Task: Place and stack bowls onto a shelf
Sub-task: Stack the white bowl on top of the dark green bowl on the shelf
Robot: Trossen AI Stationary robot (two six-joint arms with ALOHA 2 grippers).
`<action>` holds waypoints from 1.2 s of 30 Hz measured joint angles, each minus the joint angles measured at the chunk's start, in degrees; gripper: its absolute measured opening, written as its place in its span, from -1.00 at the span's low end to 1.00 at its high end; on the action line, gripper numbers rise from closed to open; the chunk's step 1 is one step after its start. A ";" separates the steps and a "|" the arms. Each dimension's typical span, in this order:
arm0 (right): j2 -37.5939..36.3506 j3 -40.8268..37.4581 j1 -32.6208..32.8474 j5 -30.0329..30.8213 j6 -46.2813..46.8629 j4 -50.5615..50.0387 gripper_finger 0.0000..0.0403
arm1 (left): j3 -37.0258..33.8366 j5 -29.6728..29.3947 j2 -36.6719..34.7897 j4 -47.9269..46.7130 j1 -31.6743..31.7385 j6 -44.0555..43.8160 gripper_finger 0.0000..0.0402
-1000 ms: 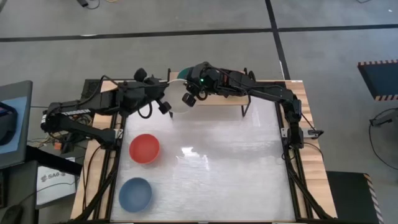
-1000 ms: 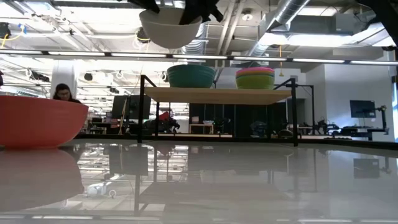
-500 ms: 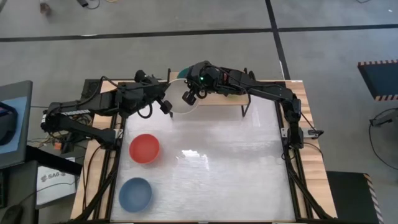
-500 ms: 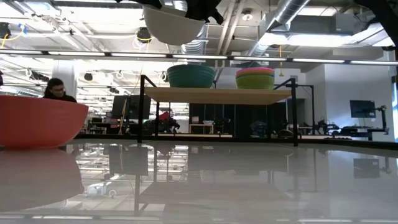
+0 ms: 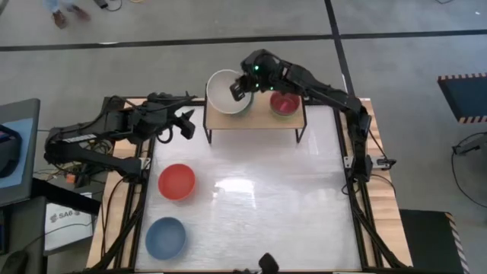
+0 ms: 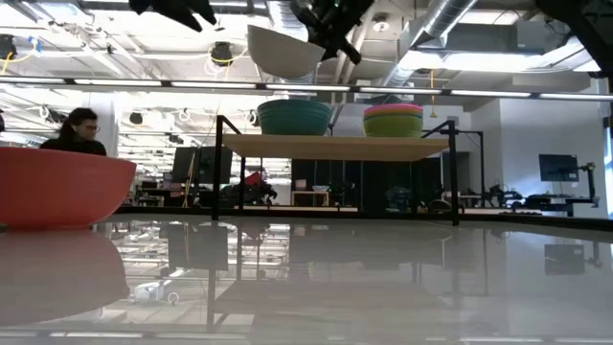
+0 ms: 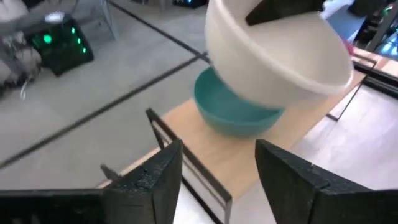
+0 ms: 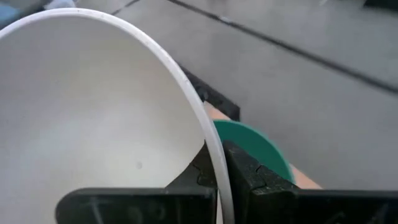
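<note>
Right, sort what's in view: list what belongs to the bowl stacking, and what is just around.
Job:
white bowl, pinched at its rim by the right gripper
dark green bowl
stack of smaller bowls
shelf
red bowl
light blue bowl
left gripper, free

Around:
person behind the table

white bowl point(image 5: 228, 92) hides green bowl point(image 8: 252, 144) in high view | red bowl point(image 6: 57, 187) cut by left edge

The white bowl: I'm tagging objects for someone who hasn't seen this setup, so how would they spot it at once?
Find the small wooden shelf at the table's far edge. Above its left end, the right hand pinches the white bowl by its rim, in the air over a green bowl. It is the only white bowl and the only one off any surface.
</note>
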 joint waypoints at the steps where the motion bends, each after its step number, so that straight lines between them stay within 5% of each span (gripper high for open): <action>1: 0.00 0.00 -0.92 -1.65 1.20 -0.33 -0.85 | 0.00 0.49 -0.18 -0.76 0.00 -0.94 -0.04; 25: 6.56 0.07 -5.88 -7.25 4.77 -6.06 -0.72 | -0.11 7.51 7.49 -18.26 1.36 -14.59 -0.01; 36: 6.38 0.50 -6.13 -8.67 4.81 -8.75 -0.13 | -0.11 8.86 7.93 -26.45 1.38 -18.28 -0.01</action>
